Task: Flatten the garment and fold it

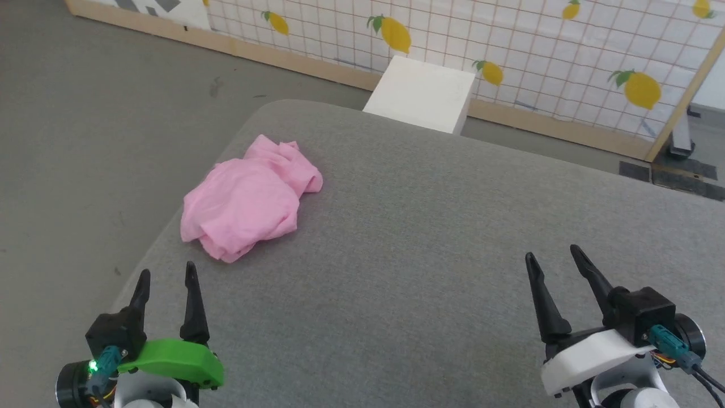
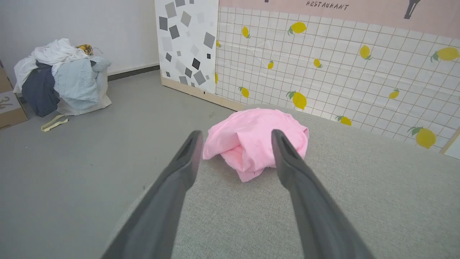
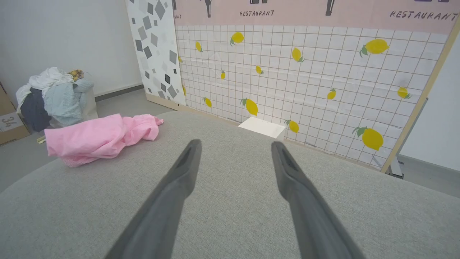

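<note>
Pink garment (image 1: 249,198) is the thing to fix, and it lies on the biggest thing here, the grey soft-topped counter (image 1: 430,266). The counter has lots of bare room in the middle and on the right. The garment is way over on the left, near the rounded far corner and close to the edge where the floor (image 1: 73,141) begins. It is bunched up in a lump, folds on top of folds, so I cannot tell the band from the leg holes.

The left hand (image 1: 167,269) is near the garment, just in front of it, not touching. Its two fingers are spread apart and hold nothing. In the left wrist view the lump sits right between the fingertips, so this hand looks lined up. The right hand (image 1: 552,252) is well apart from the garment, over bare counter. Its fingers are spread and hold nothing too.

The step now, I think, is the first grab. A good way would be to pinch one loose edge of the thin cloth, not the whole lump. Then pull it toward the middle, so it cannot slip off the edge. After that the right hand can come over and take another edge, and both can tug gently apart to make it flat. Thin cloth slides easily, so pinch low and go slow.
</note>
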You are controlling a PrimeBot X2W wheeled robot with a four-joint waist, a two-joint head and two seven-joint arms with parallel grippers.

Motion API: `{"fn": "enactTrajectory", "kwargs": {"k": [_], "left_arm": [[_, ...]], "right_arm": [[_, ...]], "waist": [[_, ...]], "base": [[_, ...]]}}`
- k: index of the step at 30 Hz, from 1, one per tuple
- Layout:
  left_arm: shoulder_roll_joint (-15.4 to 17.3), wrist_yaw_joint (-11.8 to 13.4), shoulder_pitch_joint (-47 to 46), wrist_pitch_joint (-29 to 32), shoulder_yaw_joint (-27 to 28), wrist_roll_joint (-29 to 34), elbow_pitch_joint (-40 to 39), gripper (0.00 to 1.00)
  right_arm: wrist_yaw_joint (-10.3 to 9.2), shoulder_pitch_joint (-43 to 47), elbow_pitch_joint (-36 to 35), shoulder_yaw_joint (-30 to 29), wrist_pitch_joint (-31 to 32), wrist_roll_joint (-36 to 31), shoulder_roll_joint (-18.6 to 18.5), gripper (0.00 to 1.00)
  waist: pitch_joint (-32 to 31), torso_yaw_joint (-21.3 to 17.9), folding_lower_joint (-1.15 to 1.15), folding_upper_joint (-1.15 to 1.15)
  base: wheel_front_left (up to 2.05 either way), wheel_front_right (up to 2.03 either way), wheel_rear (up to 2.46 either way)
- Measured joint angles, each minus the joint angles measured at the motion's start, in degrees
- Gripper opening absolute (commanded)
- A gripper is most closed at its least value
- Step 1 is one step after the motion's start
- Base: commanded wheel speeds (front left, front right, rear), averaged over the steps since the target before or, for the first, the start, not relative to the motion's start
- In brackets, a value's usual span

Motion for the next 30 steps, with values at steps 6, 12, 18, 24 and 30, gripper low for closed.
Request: {"fn": "enactTrajectory", "kwargs": {"k": [6, 12, 18, 24, 30], "left_arm": [[0.00, 0.00, -0.07, -0.58, 0.55, -0.18, 0.37, 1.00], [0.66, -0.30, -1.85, -1.34, 1.38, -0.71, 0.65, 1.00], [2.48, -1.04, -7.78, -2.00, 1.81, -1.18, 0.60, 1.00], [5.43, -3.34, -19.75, -1.80, 0.37, -2.46, 2.42, 1.00], [9.69, -5.15, -32.44, 0.66, -2.18, -5.25, 11.00, 1.00]], "right_arm": [[0.00, 0.01, -0.10, 0.25, 0.00, 0.05, 0.00, 1.00], [0.00, 0.01, -0.45, 0.27, 0.00, 0.09, 0.01, 1.00], [0.00, -0.05, -1.54, 0.30, 0.54, 0.04, 0.04, 1.00], [0.00, -0.83, -3.49, 0.58, 1.82, -0.63, 0.07, 1.00], [0.00, -3.42, -5.30, 1.48, 3.15, -1.74, 0.13, 1.00]], "waist": [[0.47, 1.65, 0.00, 0.00], [1.19, 2.65, 0.00, 0.00], [2.55, 3.06, 0.00, 0.00], [5.15, 3.21, 0.00, 0.00], [9.24, 2.32, 0.00, 0.00]], "base": [[0.00, 0.00, 0.00], [0.00, 0.00, 0.00], [0.00, 0.00, 0.00], [0.00, 0.00, 0.00], [0.00, 0.00, 0.00]]}}
